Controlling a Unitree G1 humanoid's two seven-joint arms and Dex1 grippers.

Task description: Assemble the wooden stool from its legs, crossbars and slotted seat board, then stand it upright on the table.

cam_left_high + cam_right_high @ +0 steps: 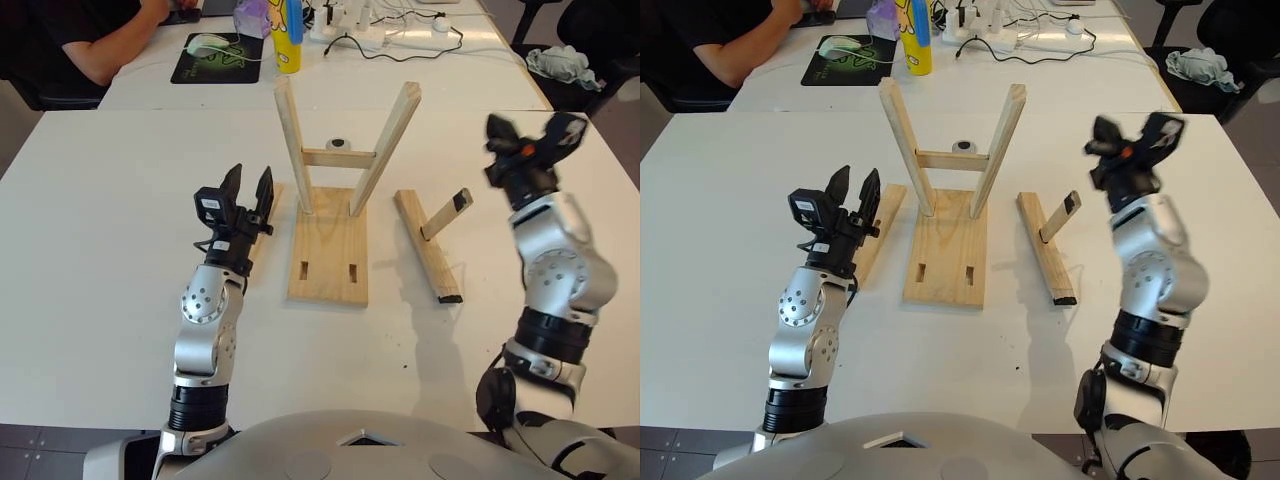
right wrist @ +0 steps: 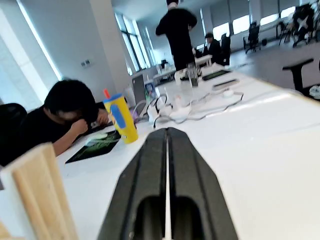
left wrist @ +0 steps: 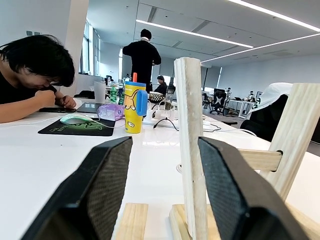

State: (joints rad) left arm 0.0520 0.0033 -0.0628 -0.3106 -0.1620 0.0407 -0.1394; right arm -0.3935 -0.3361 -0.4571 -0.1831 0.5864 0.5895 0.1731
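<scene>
Loose leg is laid along 1-to-7 o'clock just under the open left jaws; right jaws are held closed, empty, well apart.

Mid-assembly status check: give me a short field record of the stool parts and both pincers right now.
seat board: flat on the table, two near slots empty
fitted frame: two legs joined by a crossbar, standing on the board's far end
loose leg with crossbar: lying right of the board
second loose leg: lying left of the board
left pincer: open, empty, over that leg
right pincer: shut, empty, raised at right
</scene>
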